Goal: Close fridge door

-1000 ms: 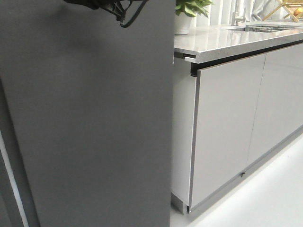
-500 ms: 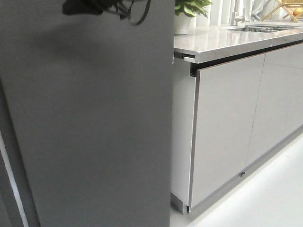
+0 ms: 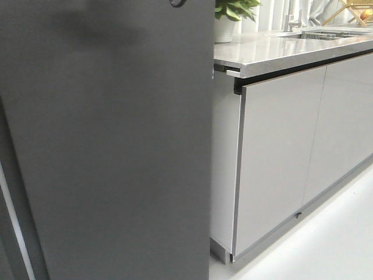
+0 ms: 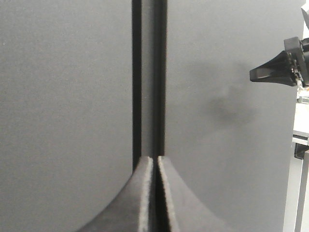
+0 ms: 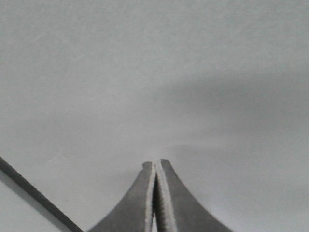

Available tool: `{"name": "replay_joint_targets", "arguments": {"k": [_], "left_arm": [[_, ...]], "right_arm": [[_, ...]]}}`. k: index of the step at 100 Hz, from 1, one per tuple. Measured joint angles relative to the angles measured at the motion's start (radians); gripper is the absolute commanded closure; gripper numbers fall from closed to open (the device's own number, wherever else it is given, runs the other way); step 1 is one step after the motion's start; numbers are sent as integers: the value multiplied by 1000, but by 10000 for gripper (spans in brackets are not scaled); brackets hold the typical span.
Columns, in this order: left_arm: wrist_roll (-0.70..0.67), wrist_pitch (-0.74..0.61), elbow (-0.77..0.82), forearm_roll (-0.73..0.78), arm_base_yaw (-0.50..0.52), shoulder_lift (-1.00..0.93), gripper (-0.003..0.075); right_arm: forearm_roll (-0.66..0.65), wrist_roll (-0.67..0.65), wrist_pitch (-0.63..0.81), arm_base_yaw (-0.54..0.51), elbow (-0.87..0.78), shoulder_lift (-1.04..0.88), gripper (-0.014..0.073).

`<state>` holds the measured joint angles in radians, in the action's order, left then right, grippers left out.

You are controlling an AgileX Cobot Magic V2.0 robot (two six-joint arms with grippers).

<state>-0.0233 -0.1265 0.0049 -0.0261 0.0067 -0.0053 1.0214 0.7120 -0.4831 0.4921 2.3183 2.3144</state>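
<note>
The fridge door (image 3: 111,151) fills the left of the front view with its matte dark grey outer face; none of its white lining shows. In the left wrist view my left gripper (image 4: 155,158) is shut and empty. It points at a narrow vertical seam (image 4: 147,72) between two dark grey panels (image 4: 227,145). In the right wrist view my right gripper (image 5: 155,163) is shut and empty, its tips very close to a flat grey face (image 5: 154,72). I cannot tell whether they touch. Neither gripper shows in the front view.
Light grey cabinet fronts (image 3: 280,157) stand right of the fridge under a speckled worktop (image 3: 280,49) with a potted plant (image 3: 230,14) and a sink. A white floor (image 3: 332,239) lies at lower right. A black pointed arm part (image 4: 277,70) hovers by the door.
The black arm part and its cables at the top of the front view have risen out of frame; only a bit of cable remains. The door looks unmoved.
</note>
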Motion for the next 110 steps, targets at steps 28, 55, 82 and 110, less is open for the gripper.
{"name": "replay_joint_targets", "arguments": {"k": [28, 55, 82, 110], "left_arm": [[0, 0, 0, 0, 0, 0, 740], [0, 0, 0, 0, 0, 0, 740], [0, 0, 0, 0, 0, 0, 740], [0, 0, 0, 0, 0, 0, 740]], "right_arm": [[-307, -238, -232, -8, 0, -120, 639], [-804, -567, -463, -22, 0, -311, 639], [-900, -615, -572, -96, -60, -504, 639], [-918, -618, -470, -237, -430, -806, 639]]}}
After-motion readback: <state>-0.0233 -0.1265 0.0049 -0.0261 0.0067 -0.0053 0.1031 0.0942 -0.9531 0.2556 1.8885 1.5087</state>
